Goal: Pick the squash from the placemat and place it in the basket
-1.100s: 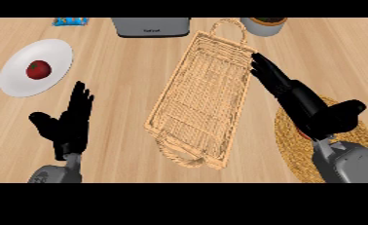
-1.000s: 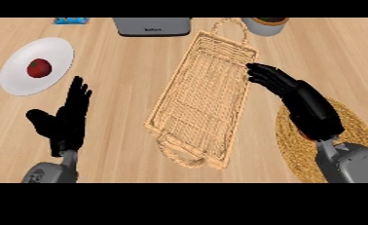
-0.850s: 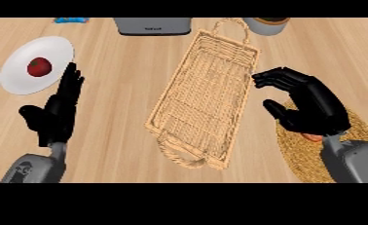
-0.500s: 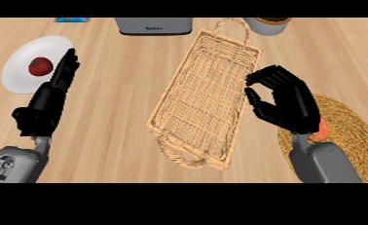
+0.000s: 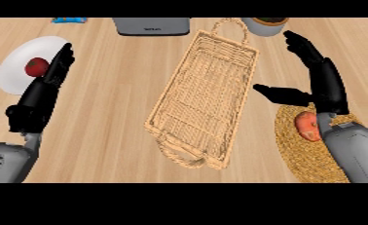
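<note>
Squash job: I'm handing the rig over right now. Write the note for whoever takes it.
Left hand: open, fingers straight, at the view's left by the white plate.
Right hand: open, thumb spread, above the placemat, holding nothing.
Squash: on the woven placemat, just left of the right forearm.
Basket: mid-counter, squash not in it.
Done: nothing yet.
Left: close the right hand on the squash, lift it, set it in the basket.
</note>
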Robot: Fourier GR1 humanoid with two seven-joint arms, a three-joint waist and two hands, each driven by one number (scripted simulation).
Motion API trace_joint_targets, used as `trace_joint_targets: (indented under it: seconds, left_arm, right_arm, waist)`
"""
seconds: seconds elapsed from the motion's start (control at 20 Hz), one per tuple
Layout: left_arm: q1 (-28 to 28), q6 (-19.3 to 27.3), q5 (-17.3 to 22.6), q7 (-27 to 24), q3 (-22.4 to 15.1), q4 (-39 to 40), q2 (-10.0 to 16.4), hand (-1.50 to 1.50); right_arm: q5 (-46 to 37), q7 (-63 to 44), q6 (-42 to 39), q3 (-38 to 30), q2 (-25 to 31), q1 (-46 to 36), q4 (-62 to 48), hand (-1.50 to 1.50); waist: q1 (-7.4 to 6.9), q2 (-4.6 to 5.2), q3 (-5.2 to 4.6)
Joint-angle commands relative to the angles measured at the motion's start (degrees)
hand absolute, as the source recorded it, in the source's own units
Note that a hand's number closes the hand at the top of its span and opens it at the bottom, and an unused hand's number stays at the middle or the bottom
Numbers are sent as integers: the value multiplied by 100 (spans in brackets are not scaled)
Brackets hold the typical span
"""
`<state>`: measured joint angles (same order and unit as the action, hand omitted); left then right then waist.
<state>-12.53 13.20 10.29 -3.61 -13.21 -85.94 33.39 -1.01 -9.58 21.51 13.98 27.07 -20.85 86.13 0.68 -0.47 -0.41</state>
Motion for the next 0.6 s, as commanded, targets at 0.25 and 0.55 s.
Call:
trace_joint_targets:
  seconds: [0.25,0.55]
  left_arm:
    - [-100,-87,0,115,16,4,22,0]
    - [-165,-27,-123,218,-57,-96,-123,0]
  right_arm:
    - [-484,-2112,-2951,782,2579,-757,178,-150]
    - [904,-2993,-5127,613,3146,-1379,349,-150]
  waist:
    - [-18,-12,-14]
    - [-68,23,25]
